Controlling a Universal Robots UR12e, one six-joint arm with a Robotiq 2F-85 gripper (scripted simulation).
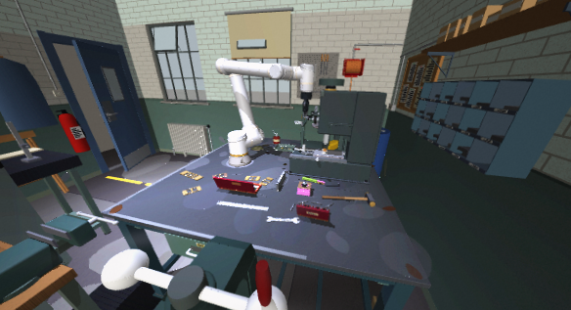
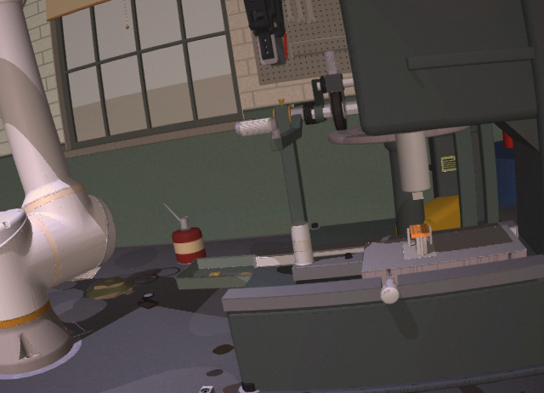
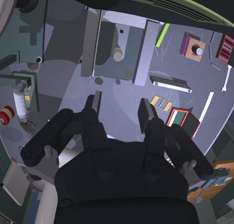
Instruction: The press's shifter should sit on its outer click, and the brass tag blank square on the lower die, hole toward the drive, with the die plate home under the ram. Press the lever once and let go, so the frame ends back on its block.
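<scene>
The press [image 1: 349, 131] stands at the bench's far right, its grey ram [image 2: 411, 169] raised above the die plate [image 2: 439, 248]. An orange-brass tag blank [image 2: 419, 231] sits on the lower die under the ram. The lever's knurled white handle [image 2: 255, 127] sticks out to the left at the top of a green frame post, whose white foot [image 2: 302, 244] rests on the press base. My gripper [image 2: 270, 50] hangs open and empty above and just right of that handle, fingers pointing down. In the wrist camera the handle [image 3: 20, 103] lies far left of the fingers [image 3: 120, 110]. I cannot make out the shifter's click position.
A green tray [image 2: 217, 272] of brass blanks lies left of the press base, with a red oil can [image 2: 188, 244] behind it. Toward the bench front lie red cases [image 1: 237, 184], a hammer [image 1: 349, 198], a spanner [image 1: 282, 219] and a steel rule [image 1: 243, 205].
</scene>
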